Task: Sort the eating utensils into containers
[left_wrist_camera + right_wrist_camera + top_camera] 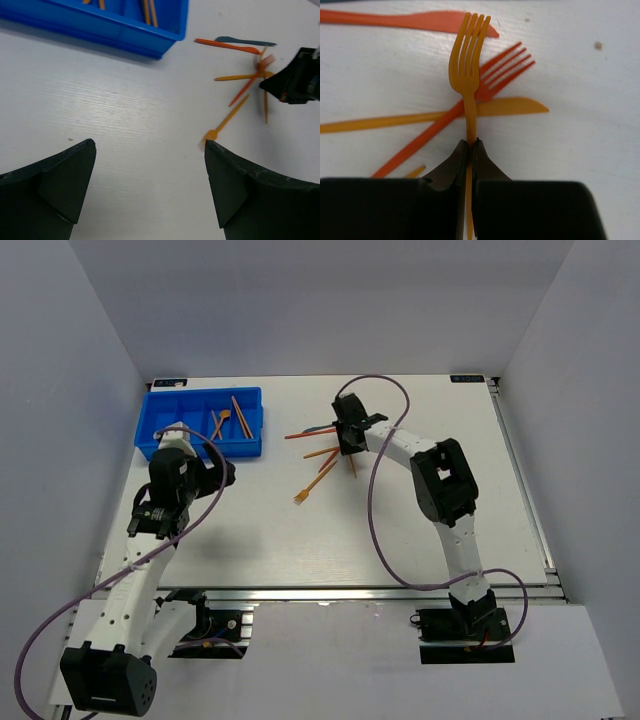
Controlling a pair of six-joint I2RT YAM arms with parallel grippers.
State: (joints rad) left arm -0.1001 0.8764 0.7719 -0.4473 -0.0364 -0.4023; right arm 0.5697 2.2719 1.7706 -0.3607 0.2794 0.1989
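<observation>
Hands differ: my left hand (149, 146) hangs wide open above the table (125, 110). Farther out, my right hand (469, 145) pinches an orange fork (468, 65) by its handle, tines over a red fork (505, 62) and an orange knife (512, 106). Far left, the blue tray (200, 450) holds orange utensils (240, 412).

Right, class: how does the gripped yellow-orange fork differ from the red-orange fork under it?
The yellow-orange fork is lighter than the red-orange fork. The yellow-orange fork is pinched by its handle in the right gripper; the red-orange fork lies free. The yellow-orange fork points straight ahead, the red-orange fork diagonally. Both have four tines.
</observation>
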